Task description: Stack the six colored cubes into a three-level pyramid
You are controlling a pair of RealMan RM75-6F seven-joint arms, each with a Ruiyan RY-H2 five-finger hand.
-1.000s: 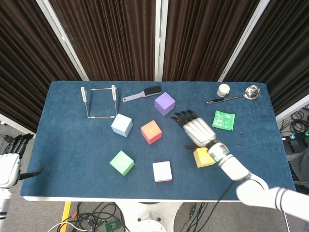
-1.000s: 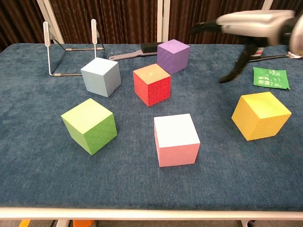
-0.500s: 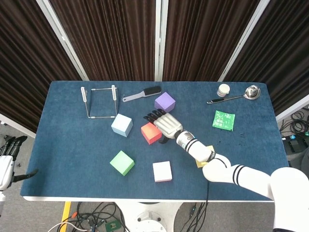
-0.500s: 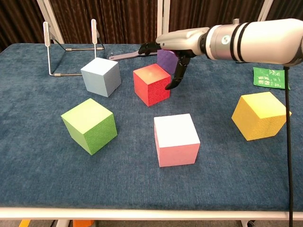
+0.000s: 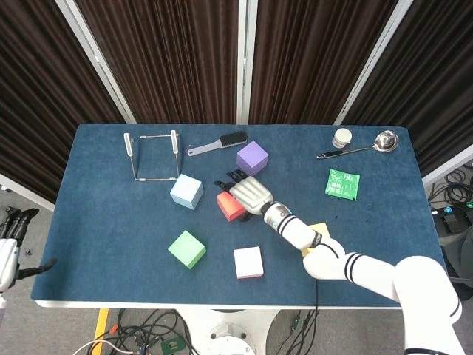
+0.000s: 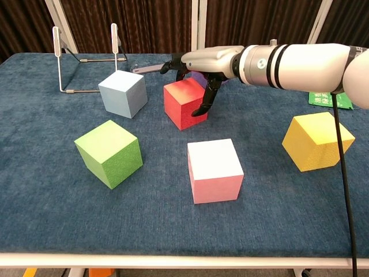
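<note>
Your right hand (image 6: 199,63) is hovering palm-down over the red cube (image 6: 184,103), fingers spread apart and holding nothing; the thumb is hanging beside the cube's right face, and contact cannot be confirmed. The red cube is sitting on the blue table (image 5: 103,214), with the purple cube (image 5: 252,157) just behind it and the light blue cube (image 6: 122,93) near its left. The green cube (image 6: 109,153), pink cube (image 6: 214,170) and yellow cube (image 6: 317,140) are lying toward the front edge. Your left hand (image 5: 10,237) is hanging off the table's left side, open and holding nothing.
</note>
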